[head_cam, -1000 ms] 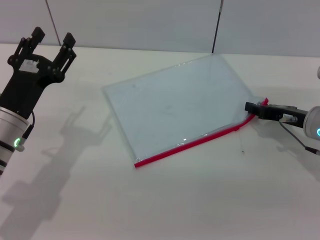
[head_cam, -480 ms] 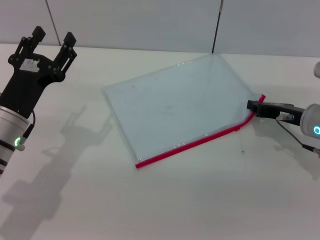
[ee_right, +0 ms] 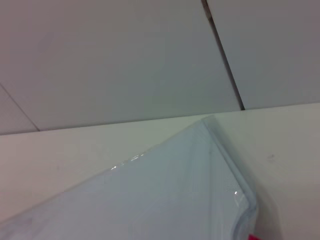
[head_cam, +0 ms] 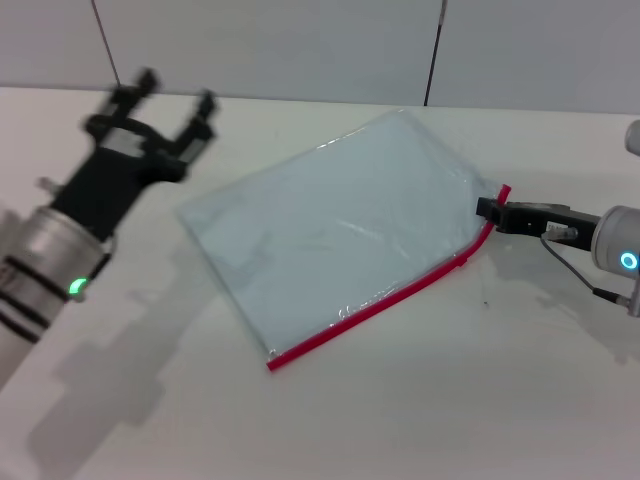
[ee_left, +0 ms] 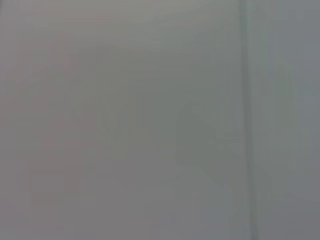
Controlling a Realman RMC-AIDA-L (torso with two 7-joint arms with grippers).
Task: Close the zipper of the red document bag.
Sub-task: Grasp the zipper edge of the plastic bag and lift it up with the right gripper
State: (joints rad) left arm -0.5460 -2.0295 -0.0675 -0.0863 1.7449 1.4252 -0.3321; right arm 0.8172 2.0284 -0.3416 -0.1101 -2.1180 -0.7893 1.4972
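Observation:
The red document bag (head_cam: 320,240) lies flat and slanted on the white table (head_cam: 450,400), a clear bluish pouch. Its zipper (head_cam: 380,305) is the red strip along the near long edge, kinked upward at the right end. There my right gripper (head_cam: 488,209) is shut on the zipper's end, and the plastic beside it is rumpled. My left gripper (head_cam: 172,98) hovers open above the table, just left of the bag's far left corner. The right wrist view shows the bag (ee_right: 165,195) from close up, with a sliver of the red zipper (ee_right: 252,236) at the edge. Only grey wall fills the left wrist view.
A grey panelled wall (head_cam: 300,40) with dark seams stands behind the table. A thin cable (head_cam: 575,275) loops under my right wrist. Bare white tabletop stretches in front of the bag and to its left.
My right gripper has moved left with the zipper's end; the bag slid left and buckled near that end. My left arm swung right and forward toward the bag's far corner.

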